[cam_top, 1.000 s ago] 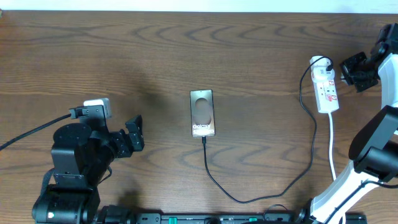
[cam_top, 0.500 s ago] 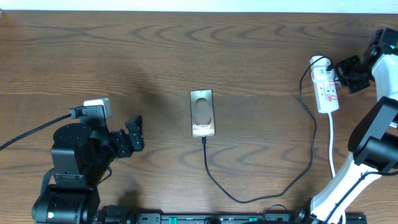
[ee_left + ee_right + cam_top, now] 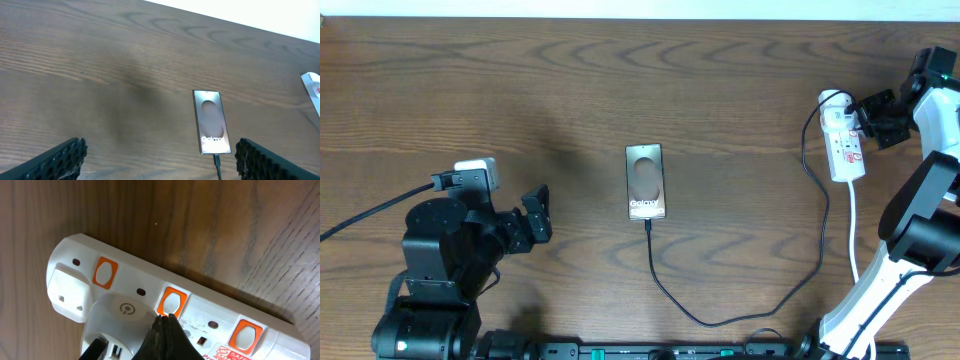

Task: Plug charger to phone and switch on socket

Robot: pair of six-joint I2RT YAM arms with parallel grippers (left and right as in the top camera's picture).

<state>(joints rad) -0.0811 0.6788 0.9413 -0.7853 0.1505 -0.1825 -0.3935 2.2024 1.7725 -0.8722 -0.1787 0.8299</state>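
The phone (image 3: pixel 645 181) lies flat at the table's middle, "Galaxy" end toward me; it also shows in the left wrist view (image 3: pixel 212 121). The charger (image 3: pixel 740 315), a thin black cable, is plugged into the phone's near end and loops right up to the socket (image 3: pixel 843 142), a white power strip at the far right. In the right wrist view my right gripper (image 3: pixel 167 317) is shut, its tips touching the middle orange switch (image 3: pixel 171 301) of the socket (image 3: pixel 210 317). My left gripper (image 3: pixel 535 215) is open and empty, left of the phone.
A white charger adapter (image 3: pixel 117 322) with a black plug sits in the strip, next to another white plug (image 3: pixel 67 291). The strip's white cord (image 3: pixel 852 235) runs toward the table's front. The table's far edge (image 3: pixel 620 18) meets a white wall.
My right gripper has moved left onto the power strip, from beside it to over its switches. The left arm, phone and cable have not moved.
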